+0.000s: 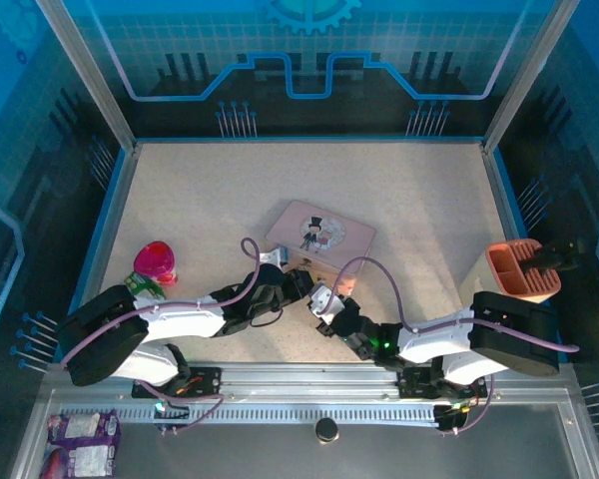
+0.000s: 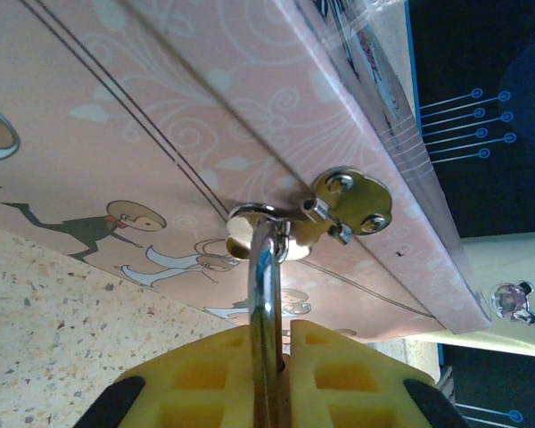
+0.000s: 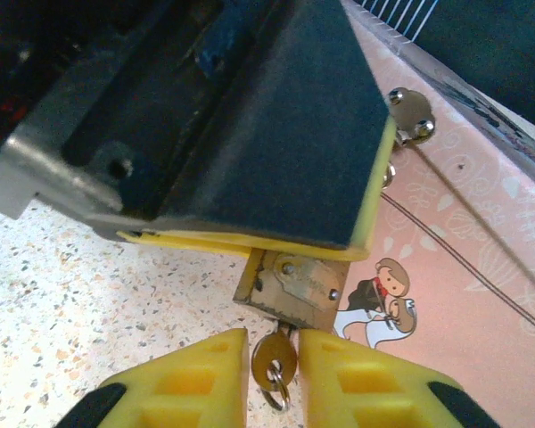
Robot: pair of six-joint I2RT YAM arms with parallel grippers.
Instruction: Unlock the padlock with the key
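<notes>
The brass padlock (image 3: 296, 283) hangs by its silvery shackle (image 2: 264, 267) from the hasp (image 2: 348, 201) of the pink tin (image 1: 319, 232). My left gripper (image 2: 272, 374) is shut on the shackle, yellow pads pressed to both sides. In the right wrist view its dark finger (image 3: 276, 134) covers the top of the padlock. The key (image 3: 274, 358), with a small ring, sticks out of the padlock's underside. My right gripper (image 3: 274, 374) has its yellow fingers closing on the key's head from both sides. From above, both grippers meet at the tin's near edge (image 1: 311, 291).
A pink-red object (image 1: 156, 261) lies at the left. An orange holder (image 1: 522, 269) stands at the right edge. Snack bags (image 1: 80, 434) lie beyond the near rail. The speckled table (image 1: 409, 190) is walled by blue panels.
</notes>
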